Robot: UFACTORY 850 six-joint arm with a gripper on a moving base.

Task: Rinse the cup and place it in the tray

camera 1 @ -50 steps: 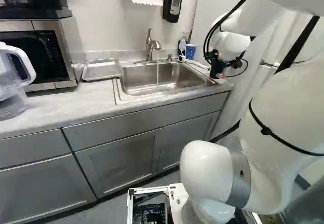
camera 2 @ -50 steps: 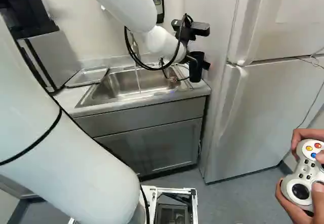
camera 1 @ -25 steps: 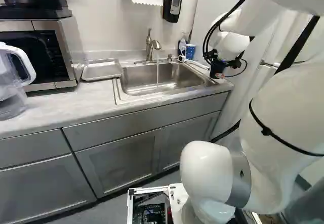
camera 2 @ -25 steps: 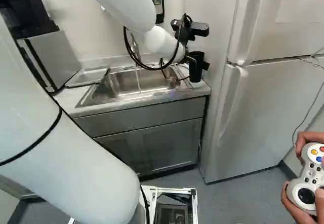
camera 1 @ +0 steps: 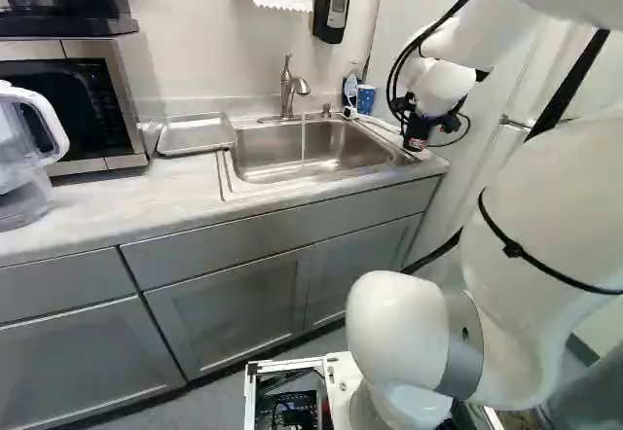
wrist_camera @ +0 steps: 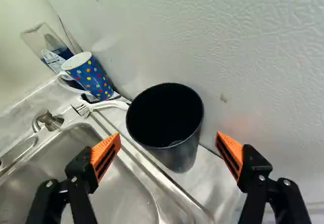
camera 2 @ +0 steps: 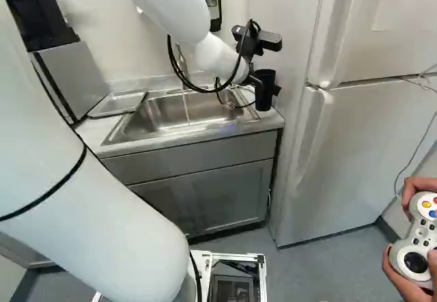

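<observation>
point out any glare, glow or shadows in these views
Wrist view: deep shadow fills the black cup, with a faint reddish glow on the fridge side beside the tool; left base view: soft shine inside the steel sink; right base view: pale sheen on the fridge door.

In the wrist view, the inside of the black cup (wrist_camera: 182, 155) is too dark to show its bottom. The cup hides the end of the dish brush (wrist_camera: 109, 104). The dotted mug (wrist_camera: 90, 78) hides some of the bottle (wrist_camera: 41, 40). The sink (wrist_camera: 114, 188) gets cut off. In the right base view, the 2 tips of the end effector (camera 2: 255, 80) are too small and dark to tell. The arm (camera 2: 222, 59) and its cable hide some of the faucet (camera 1: 288, 89). The right edge there cuts off the fridge (camera 2: 355, 145), the game controller (camera 2: 418, 251) and the 2 hands (camera 2: 401, 278). The left base view cuts off the pitcher (camera 1: 21, 192) and the microwave (camera 1: 117, 99).
</observation>
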